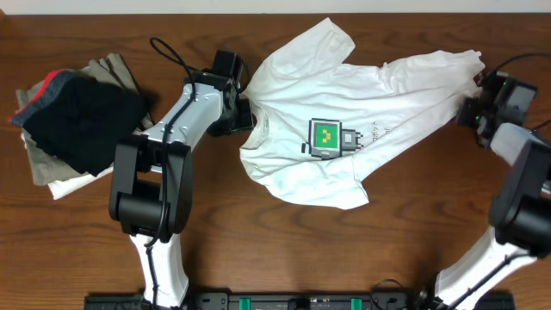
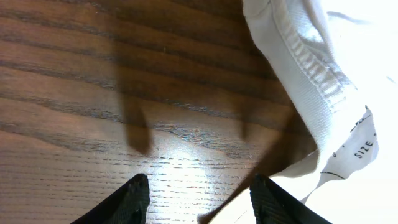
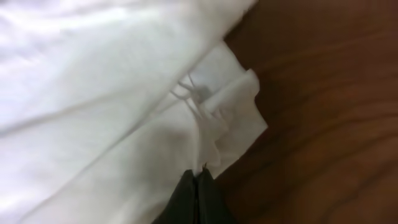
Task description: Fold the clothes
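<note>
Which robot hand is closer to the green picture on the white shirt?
Left. The left gripper sits open at the collar, near the green picture; the right gripper pinches the far edge of the white shirt.

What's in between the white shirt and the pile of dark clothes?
In the overhead view, the left arm stretches between the pile and the white shirt, with bare wooden table around it.

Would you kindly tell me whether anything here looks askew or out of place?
The white T-shirt lies crooked and rumpled, its hem end bunched where the right gripper pinches an edge. The heap of other clothes on the left side is untidy. Nothing looks spilled or damaged.
</note>
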Robot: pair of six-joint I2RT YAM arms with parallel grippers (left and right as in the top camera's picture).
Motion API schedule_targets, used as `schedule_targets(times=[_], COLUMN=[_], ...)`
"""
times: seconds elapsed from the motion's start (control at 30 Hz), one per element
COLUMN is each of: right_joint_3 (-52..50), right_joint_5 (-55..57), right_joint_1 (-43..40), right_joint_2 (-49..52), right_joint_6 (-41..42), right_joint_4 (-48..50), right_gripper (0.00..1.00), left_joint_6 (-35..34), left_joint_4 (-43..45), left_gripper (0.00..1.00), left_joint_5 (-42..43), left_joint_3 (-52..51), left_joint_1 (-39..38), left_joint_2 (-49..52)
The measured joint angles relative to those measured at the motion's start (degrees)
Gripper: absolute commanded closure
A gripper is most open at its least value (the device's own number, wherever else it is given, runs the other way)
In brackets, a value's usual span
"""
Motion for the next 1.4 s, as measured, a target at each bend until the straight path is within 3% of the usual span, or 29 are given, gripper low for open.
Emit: schedule_targets(times=[0.3,0.57,0.77,1.1,1.4], right_joint_3=[0.57,0.22,0.17,0.17,0.17], right_joint_5=[0.79,1.49,2.14,5.11,5.77], right_joint_1=[0.00,0.00,0.00,0.00,0.00], right_joint_2=[-19.52,-20.39,-20.39,-20.39,-20.39], right_joint_6=[0.09,4.24,5.99,7.26,7.28], right_joint_4=[-19.76,-39.19,-44.39,-47.78,-48.87], right_gripper=[0.99,0.99,0.99,0.99,0.99], left_joint_6=[0.00,-0.02,0.00,-1.55,-8.96], left_joint_4=[-1.60,-16.17,-24.55,-26.43,-25.09], left_gripper=[0.45,0.45,0.45,0.45,0.45], left_joint_5=[1.25,8.70,12.85,19.21,13.81], left_joint_3=[0.00,0.00,0.00,0.00,-1.40], left_joint_1=[0.00,-0.11,-1.88,-10.84,-16.48], left_joint_2=[0.00,0.00,0.00,0.00,0.00])
